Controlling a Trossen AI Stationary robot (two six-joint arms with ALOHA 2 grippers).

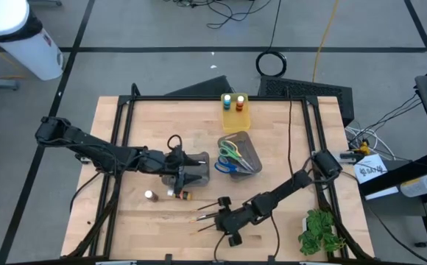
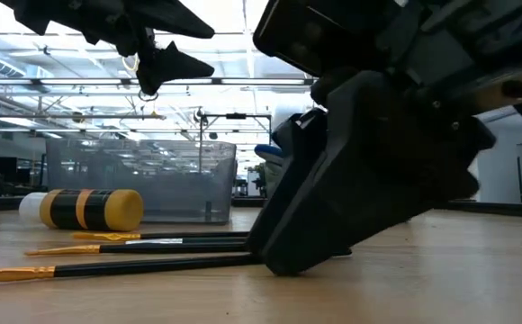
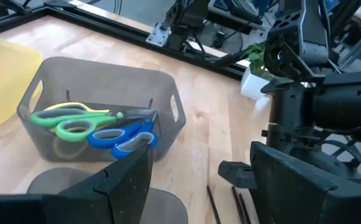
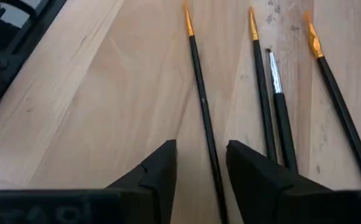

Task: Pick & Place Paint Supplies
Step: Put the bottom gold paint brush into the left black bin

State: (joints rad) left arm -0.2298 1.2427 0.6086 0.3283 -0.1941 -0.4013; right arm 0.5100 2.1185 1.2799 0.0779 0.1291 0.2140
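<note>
Black brush (image 4: 204,106) lies between right gripper (image 4: 200,163) fingers, half-spread; we centre, then pinch. Left gripper (image 3: 199,180) spread, waiting.

The wooden table (image 1: 280,147) carries a grey bin (image 1: 246,156), yellow bin (image 1: 236,118), plant sprig (image 1: 318,230), two pots (image 1: 150,195) and brushes (image 1: 207,207).

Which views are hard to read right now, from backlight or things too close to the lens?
Low view: bright ceiling lights behind leave the right gripper a dark silhouette filling much of the frame; the brushes stay readable. Right wrist view: evenly lit, brush tips crisp. Left wrist view: the near fingers look soft, the scissors clear.
</note>
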